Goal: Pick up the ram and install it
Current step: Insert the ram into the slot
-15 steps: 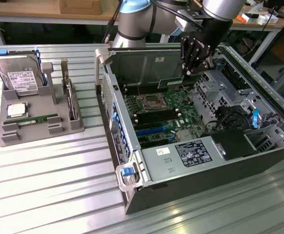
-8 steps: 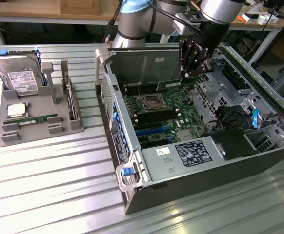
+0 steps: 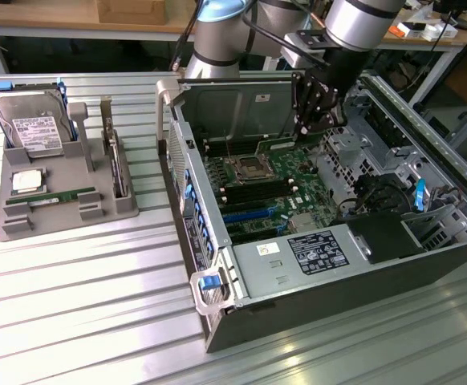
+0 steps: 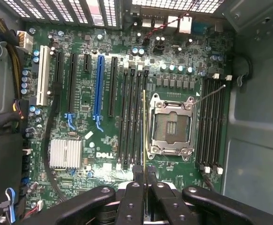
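Note:
My gripper (image 4: 144, 171) is shut on the ram (image 4: 144, 131), a thin green board seen edge-on that runs out from between the two black fingers (image 4: 138, 172). The stick hangs over the black memory slots (image 4: 134, 117) beside the empty silver processor socket (image 4: 170, 124) on the green motherboard (image 4: 85, 136). In the exterior view the gripper (image 3: 310, 120) is inside the open computer case (image 3: 298, 265), above the far part of the motherboard (image 3: 257, 188).
A grey tray (image 3: 25, 228) on the exterior view's left holds a hard drive (image 3: 31, 128), a square processor chip (image 3: 26, 181), a green stick (image 3: 57, 196) lying flat and an upright card (image 3: 117, 168). Case walls, a drive cage (image 3: 394, 233) and cables surround the motherboard.

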